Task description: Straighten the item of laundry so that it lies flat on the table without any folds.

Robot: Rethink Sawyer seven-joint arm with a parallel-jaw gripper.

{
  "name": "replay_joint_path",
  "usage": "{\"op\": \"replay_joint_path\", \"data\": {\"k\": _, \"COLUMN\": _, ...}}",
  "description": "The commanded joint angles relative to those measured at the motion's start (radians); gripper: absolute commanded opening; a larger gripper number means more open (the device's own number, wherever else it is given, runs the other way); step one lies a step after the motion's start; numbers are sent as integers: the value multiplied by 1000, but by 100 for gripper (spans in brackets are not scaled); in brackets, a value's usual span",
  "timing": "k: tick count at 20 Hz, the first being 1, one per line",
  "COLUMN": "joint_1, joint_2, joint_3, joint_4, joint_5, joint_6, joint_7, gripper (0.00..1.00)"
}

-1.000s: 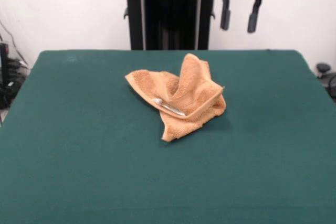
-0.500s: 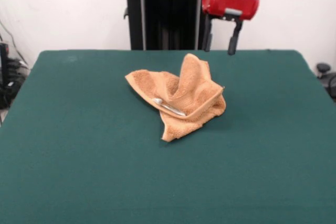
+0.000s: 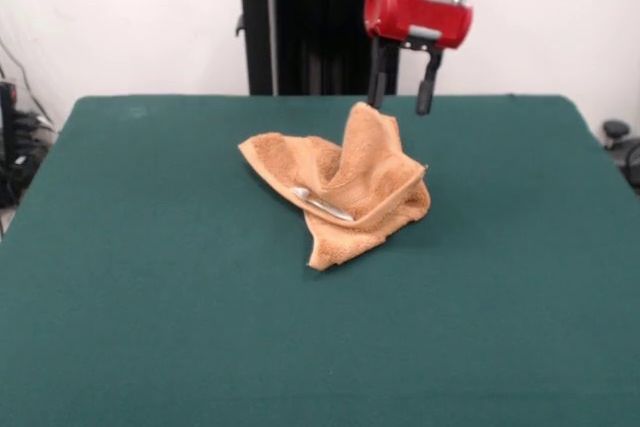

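Hovering with jaws wide, gripper (image 3: 401, 107) tops crumpled, peaked terry towel (image 3: 345, 187).

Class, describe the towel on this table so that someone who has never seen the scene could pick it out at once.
Start with the big dark green table. Near its middle lies a crumpled orange-tan towel, bunched into folds with one peak standing up. It is the only towel on the table; a small silver spoon shows in its front fold, and the open red and black tool hangs just above the peak.
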Motion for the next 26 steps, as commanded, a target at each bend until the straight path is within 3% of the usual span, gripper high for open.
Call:
{"op": "replay_joint_path", "data": {"k": 1, "joint_1": -38, "joint_2": 28, "joint_3": 152, "joint_4": 26, "joint_5": -69, "joint_6": -144, "joint_7": 214, "gripper": 100}}
{"op": "replay_joint_path", "data": {"k": 15, "joint_1": -69, "joint_2": 82, "joint_3": 217, "joint_4": 10, "joint_5": -113, "joint_6": -171, "joint_7": 209, "gripper": 100}}
{"op": "replay_joint_path", "data": {"k": 26, "joint_1": -37, "joint_2": 109, "joint_3": 159, "joint_4": -15, "joint_5": -89, "joint_6": -192, "joint_7": 178, "gripper": 100}}
